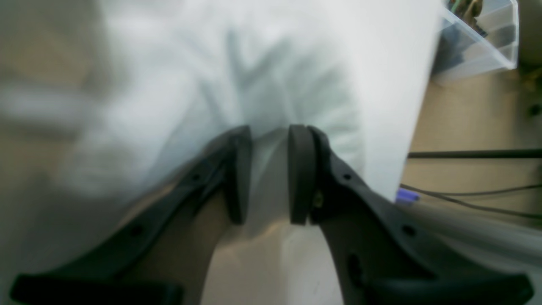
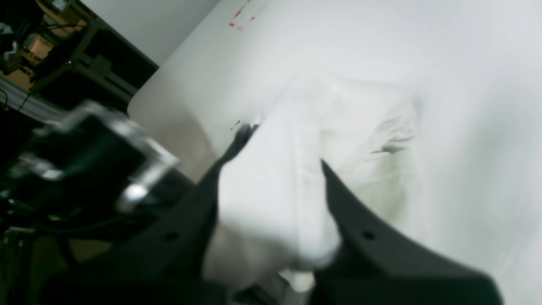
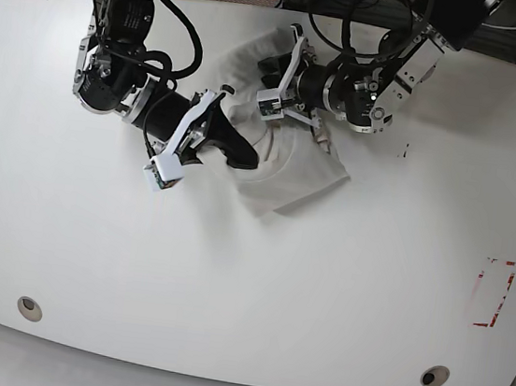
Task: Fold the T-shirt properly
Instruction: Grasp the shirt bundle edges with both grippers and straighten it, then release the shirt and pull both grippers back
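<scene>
Left wrist view: dark fingers (image 1: pixel 239 169) of the left tool (image 1: pixel 269 173) fill the lower frame, a narrow gap between the pads, a fold of the T-shirt (image 1: pixel 271 84) pinched in that gap. We read the left tool as clamped on the cloth. Cloth bunches up and away from the pads, blurred. At right, the counter (image 1: pixel 394 76) edge, then a clear plastic bin (image 1: pixel 482 38) and cables (image 1: pixel 474 154) on a tan floor.

Right wrist view: the right tool (image 2: pixel 275 178) is clamped on a thick wad of the T-shirt (image 2: pixel 271 203), which swells between its two dark fingers (image 2: pixel 364 228). More shirt lies crumpled on the counter (image 2: pixel 465 63) beyond. Red marks (image 2: pixel 241 19) show far off on the counter. Frame blurred.

Base view: we see the T-shirt (image 3: pixel 298 174) bunched on the far middle of the counter (image 3: pixel 247 286), between the two arms. The right tool (image 3: pixel 244 154) grips its near-left side; the left tool (image 3: pixel 271 86) grips its far side. A red rectangle mark (image 3: pixel 493 293) lies well apart at the right.
</scene>
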`<state>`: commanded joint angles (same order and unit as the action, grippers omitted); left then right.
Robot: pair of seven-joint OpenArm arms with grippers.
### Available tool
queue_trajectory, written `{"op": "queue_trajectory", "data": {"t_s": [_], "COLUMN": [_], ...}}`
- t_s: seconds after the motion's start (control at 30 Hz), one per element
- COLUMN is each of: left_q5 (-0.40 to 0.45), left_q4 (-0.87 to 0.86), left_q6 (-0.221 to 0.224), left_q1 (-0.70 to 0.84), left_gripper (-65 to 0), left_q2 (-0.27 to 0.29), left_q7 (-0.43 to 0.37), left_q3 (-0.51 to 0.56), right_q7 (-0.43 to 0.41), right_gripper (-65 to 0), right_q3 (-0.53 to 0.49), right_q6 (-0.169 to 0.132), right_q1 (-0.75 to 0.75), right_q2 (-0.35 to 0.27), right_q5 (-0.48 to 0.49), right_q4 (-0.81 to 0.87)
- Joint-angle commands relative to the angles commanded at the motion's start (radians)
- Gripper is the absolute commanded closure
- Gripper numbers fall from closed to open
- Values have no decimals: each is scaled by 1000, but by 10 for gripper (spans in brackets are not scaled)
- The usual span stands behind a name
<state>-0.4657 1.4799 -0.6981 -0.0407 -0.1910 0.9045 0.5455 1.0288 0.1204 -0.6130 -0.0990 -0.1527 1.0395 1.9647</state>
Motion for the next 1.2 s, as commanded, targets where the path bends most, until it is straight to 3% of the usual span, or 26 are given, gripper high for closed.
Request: {"op": "queue_trajectory", "data": {"t_s": [0.33,0.87,1.2], "left_q5": [0,-5,-5], "left_q4": [-94,-92,-92], "left_q6": [0,0,0], "left_q1": [2,3,3], "left_gripper": [-131,-131,-131], "left_q2": [-6,-2,-2], "left_q7": [-69,-75,-75], "left_q3": [-98,-233,-252], "right_q7": [2,2,2], "right_gripper": [-21,-21,-25], "right_q3": [3,11,0], "right_q6": [0,0,8], "right_q1": [-48,-173,-201], "right_q2": [-3,-84,-74], "right_q5": [60,64,52], "right_q4": [2,-3,-8]}}
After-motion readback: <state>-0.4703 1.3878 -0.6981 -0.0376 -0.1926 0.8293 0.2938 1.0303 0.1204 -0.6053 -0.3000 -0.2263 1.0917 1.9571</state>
